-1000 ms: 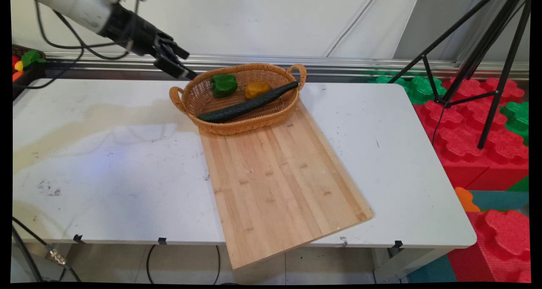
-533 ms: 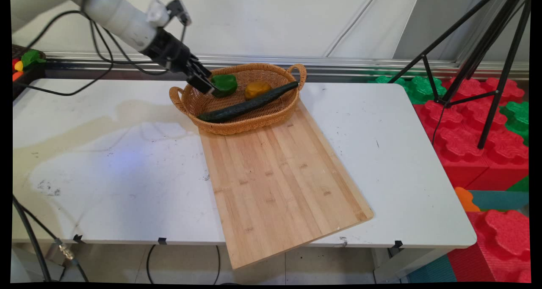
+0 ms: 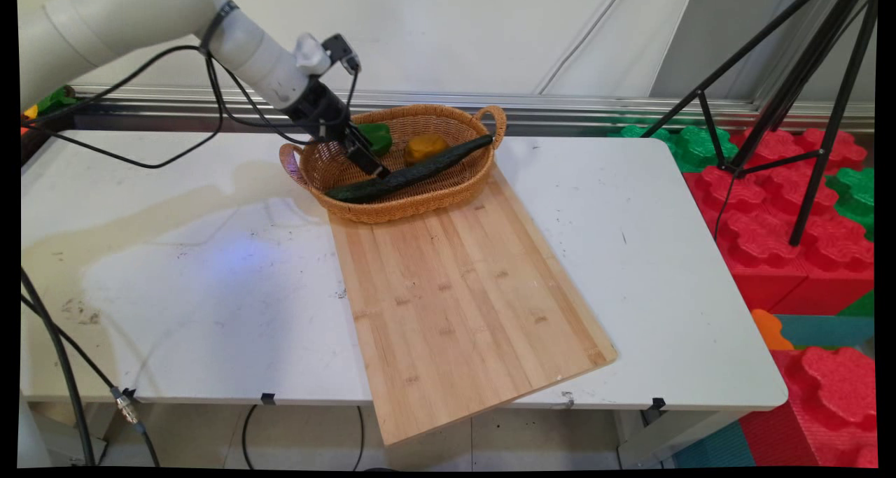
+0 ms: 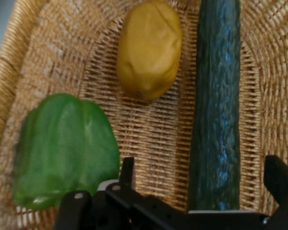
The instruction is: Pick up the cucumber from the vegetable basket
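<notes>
Gripper: the gripper (image 3: 371, 164) reaches down into the basket (image 3: 448, 191) from the left, its jaws spread wide with nothing held; in the hand view one finger (image 4: 128, 171) stands beside the pepper and the other (image 4: 281, 182) shows at the far side of the cucumber.
Nearest thing: the cucumber (image 4: 217, 105), a long dark green one, lies between the two fingers and diagonally across the basket, one end resting near the right handle.
Neighbours: the green pepper (image 4: 67, 148) sits just beside one finger, apart from the cucumber; the yellow potato-like piece (image 4: 149, 48) lies further on, near the cucumber but seemingly not touching it.
Doing it well: as a judgement, the fingers should straddle the cucumber squarely across its width and close near its middle so it does not tip; the finger by the pepper has little room, so a straight descent would avoid nudging it.
Surface: the basket stands on the far end of a wooden board (image 3: 462, 303), which lies askew on the white table (image 3: 175, 254) and overhangs its near edge.
Room: a pale wall behind, a black tripod (image 3: 791, 93) at the right, red and green foam blocks (image 3: 784, 212) on the floor.
</notes>
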{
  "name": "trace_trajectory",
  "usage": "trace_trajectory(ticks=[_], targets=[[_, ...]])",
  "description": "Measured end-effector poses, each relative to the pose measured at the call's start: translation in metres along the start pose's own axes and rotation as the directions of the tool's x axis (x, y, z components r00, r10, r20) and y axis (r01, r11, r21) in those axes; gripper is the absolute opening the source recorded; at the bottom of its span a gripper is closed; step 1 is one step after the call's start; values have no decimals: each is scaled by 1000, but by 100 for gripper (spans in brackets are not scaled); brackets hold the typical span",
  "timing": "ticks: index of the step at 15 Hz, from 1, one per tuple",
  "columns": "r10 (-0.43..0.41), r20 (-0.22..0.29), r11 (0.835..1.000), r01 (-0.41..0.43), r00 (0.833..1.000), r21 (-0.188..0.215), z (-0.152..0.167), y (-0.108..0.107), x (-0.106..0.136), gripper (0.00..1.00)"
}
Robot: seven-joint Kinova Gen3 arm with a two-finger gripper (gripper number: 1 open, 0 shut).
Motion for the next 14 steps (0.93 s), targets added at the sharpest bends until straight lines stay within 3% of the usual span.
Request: trace_trajectory(ticks=[13,14], targets=[[-19,66,1000,20,998,-19,50,3,2,100],[-19,66,1000,20,998,-20,52,3,2,0]])
